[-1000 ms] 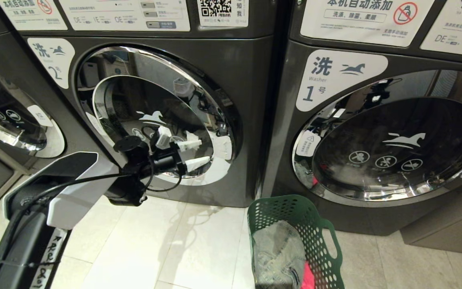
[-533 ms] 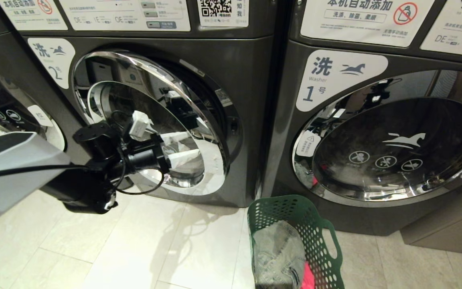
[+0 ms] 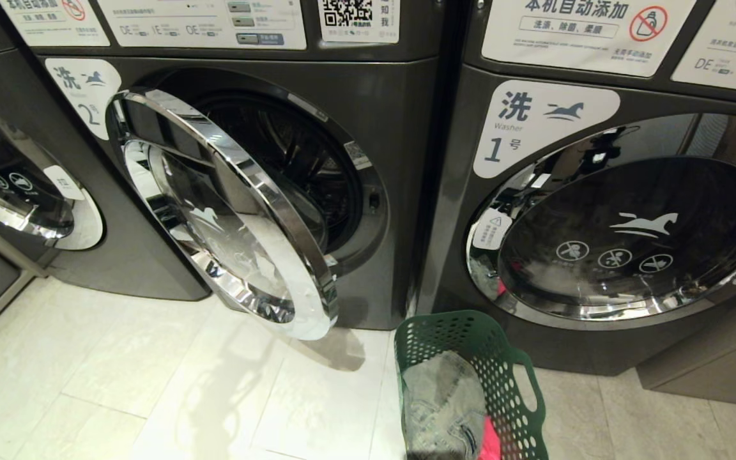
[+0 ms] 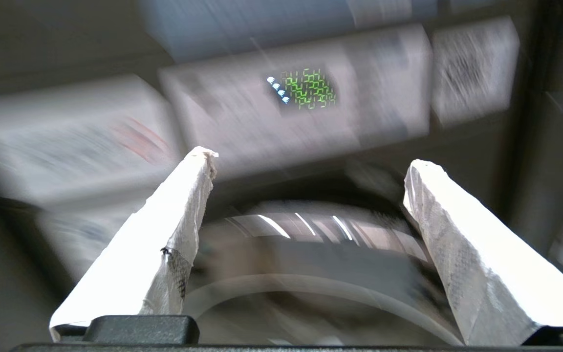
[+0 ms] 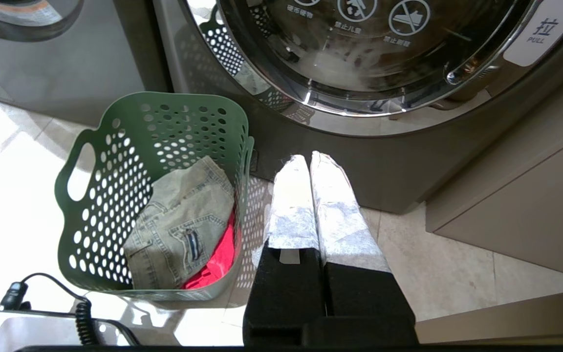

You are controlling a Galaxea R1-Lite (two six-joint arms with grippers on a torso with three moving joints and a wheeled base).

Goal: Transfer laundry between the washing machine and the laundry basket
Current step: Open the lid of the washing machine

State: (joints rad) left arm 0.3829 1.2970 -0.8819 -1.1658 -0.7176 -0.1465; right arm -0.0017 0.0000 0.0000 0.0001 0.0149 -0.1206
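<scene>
Here the head view carries no arm at all: only the washing machine (image 3: 240,191) marked 2, its chrome-rimmed door (image 3: 227,217) swung out on a hinge at its nine o'clock side, with the dark drum (image 3: 291,166) showing behind it. The neighbouring machine marked 1 (image 3: 604,211) stands at three o'clock with its door closed, and part of a third machine (image 3: 10,185) shows at nine o'clock. The laundry basket (image 3: 470,377) sits on the pale tiled floor (image 3: 151,383) at five o'clock from the open door, just in front of the machine marked 1.

The right wrist view looks into the basket: pale denim jeans (image 5: 184,220) lie over something red (image 5: 215,259). It also shows the right gripper (image 5: 311,159), its two white-wrapped fingers (image 5: 291,205) pressed together with nothing between them, hanging low beside the basket, at three o'clock from it, in front of the closed door.

Only the left wrist view shows the left gripper (image 4: 308,159). Its white-wrapped fingers (image 4: 164,244) are spread wide and hold nothing. Beyond them, heavily blurred, are a curved chrome rim and a panel with a green-lit display (image 4: 306,88); which machine it faces cannot be told.
</scene>
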